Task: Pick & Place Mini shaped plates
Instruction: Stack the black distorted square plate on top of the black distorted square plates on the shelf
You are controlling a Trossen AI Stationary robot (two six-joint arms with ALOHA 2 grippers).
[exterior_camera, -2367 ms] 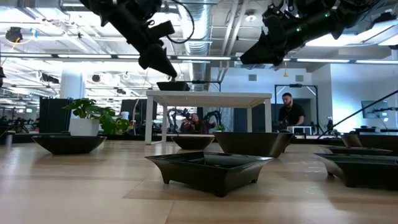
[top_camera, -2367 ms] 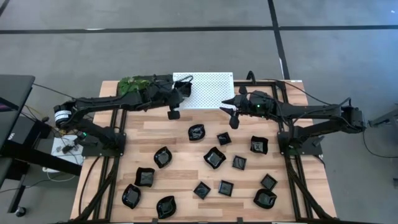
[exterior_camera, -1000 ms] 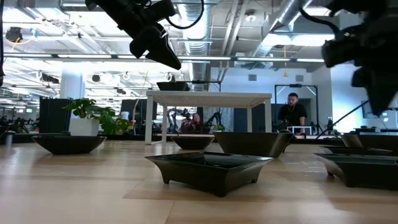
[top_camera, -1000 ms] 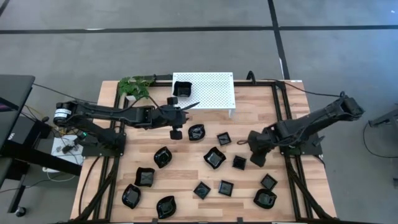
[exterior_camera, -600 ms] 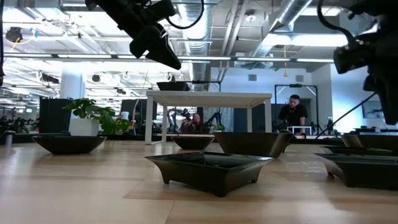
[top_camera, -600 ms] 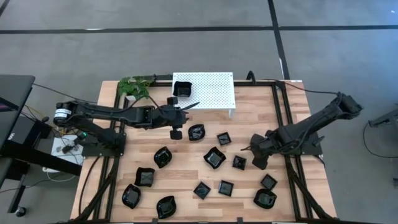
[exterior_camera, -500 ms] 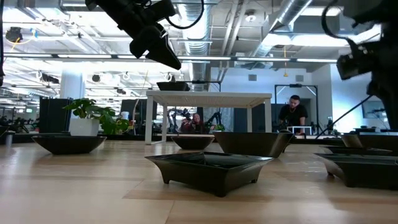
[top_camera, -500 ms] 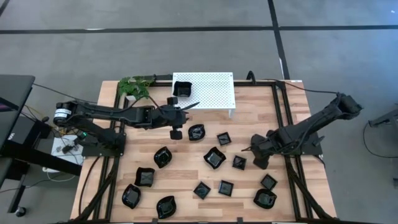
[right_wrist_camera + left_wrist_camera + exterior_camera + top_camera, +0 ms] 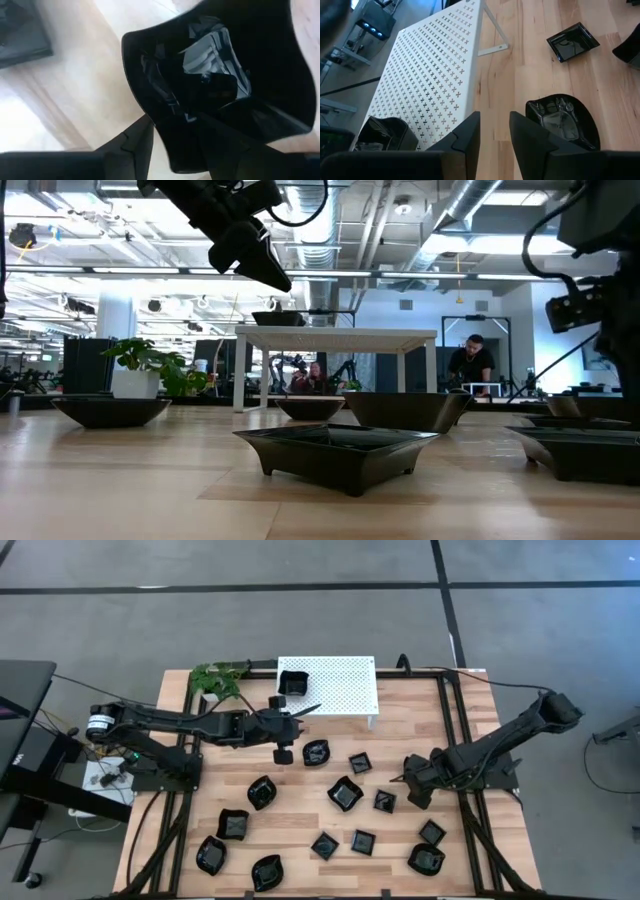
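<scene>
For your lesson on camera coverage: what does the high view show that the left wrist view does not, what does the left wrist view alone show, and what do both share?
Only the high view shows the right gripper low over a plate at the table's right side, the potted plant, and most of the black plates scattered across the wooden table. Only the left wrist view shows the cross-shaped holes in the white rack and the left gripper empty, its fingers slightly apart. Both show the rack, the square plate on it, and the wavy-rimmed plate beside the left gripper.

Glossy black plates [image 9: 346, 793] lay scattered upright on the wood; one square plate [image 9: 292, 682] sat on the rack.
</scene>
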